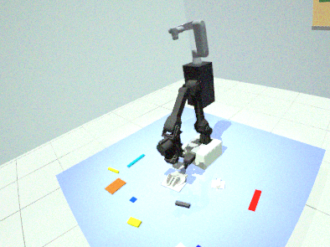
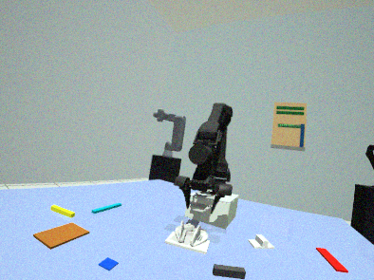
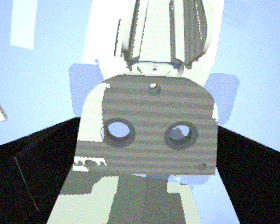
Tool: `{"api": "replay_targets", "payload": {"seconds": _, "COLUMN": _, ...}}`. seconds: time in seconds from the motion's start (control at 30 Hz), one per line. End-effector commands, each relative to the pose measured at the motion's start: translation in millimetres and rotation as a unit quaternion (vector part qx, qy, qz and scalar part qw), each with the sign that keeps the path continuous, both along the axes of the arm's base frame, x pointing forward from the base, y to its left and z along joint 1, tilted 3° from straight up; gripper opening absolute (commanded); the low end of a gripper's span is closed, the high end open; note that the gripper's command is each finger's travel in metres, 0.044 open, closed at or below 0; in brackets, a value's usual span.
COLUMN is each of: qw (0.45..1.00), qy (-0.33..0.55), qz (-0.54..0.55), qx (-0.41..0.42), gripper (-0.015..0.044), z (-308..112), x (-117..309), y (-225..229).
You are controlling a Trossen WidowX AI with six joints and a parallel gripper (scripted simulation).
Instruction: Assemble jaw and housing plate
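Observation:
My gripper [image 1: 183,162] [image 2: 201,209] [image 3: 146,127] is shut on the housing plate [image 2: 201,200] [image 3: 150,107], a flat piece with two large holes and a rounded front edge. The plate is held in the air between the black fingers, on the robot's side of the white base [image 1: 168,185] [image 2: 198,248] and higher than it. The pale ridged jaws [image 1: 175,179] [image 2: 194,237] [image 3: 152,32] are on the base, side by side and pointing away from the arm. The plate's front edge hides their rear ends in the wrist view, so the pins, stubs and gear teeth cannot be made out.
A white block [image 1: 210,153] [image 2: 230,213] stands behind the base, near the arm. A small white piece [image 1: 218,184] [image 2: 261,242] lies to the base's right. A dark bar [image 1: 183,204] [image 2: 229,270] lies in front, an orange slab [image 1: 116,186] [image 2: 62,234] to the left, a red strip [image 1: 255,200] [image 2: 331,259] far right.

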State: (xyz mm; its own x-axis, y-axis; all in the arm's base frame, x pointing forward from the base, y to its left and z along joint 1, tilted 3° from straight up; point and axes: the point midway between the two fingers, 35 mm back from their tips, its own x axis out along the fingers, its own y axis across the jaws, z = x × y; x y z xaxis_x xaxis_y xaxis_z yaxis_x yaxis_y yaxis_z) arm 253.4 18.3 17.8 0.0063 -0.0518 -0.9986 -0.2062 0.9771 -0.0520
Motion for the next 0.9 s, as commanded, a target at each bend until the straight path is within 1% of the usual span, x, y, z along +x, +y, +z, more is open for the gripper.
{"api": "replay_targets", "payload": {"seconds": 0.0, "qw": 1.0, "qy": -0.001, "qz": 0.007, "qx": -0.002, "gripper": 0.0351, "z": 0.0, "x": 0.4, "y": -2.0}}
{"api": "replay_targets", "payload": {"seconds": 0.67, "qw": 1.0, "qy": -0.001, "qz": 0.012, "qx": -0.002, "gripper": 0.0351, "z": 0.0, "x": 0.4, "y": -2.0}}
{"api": "replay_targets", "payload": {"seconds": 0.87, "qw": 1.0, "qy": -0.001, "qz": 0.012, "qx": -0.002, "gripper": 0.0351, "z": 0.5, "x": -2.1, "y": -10.4}}
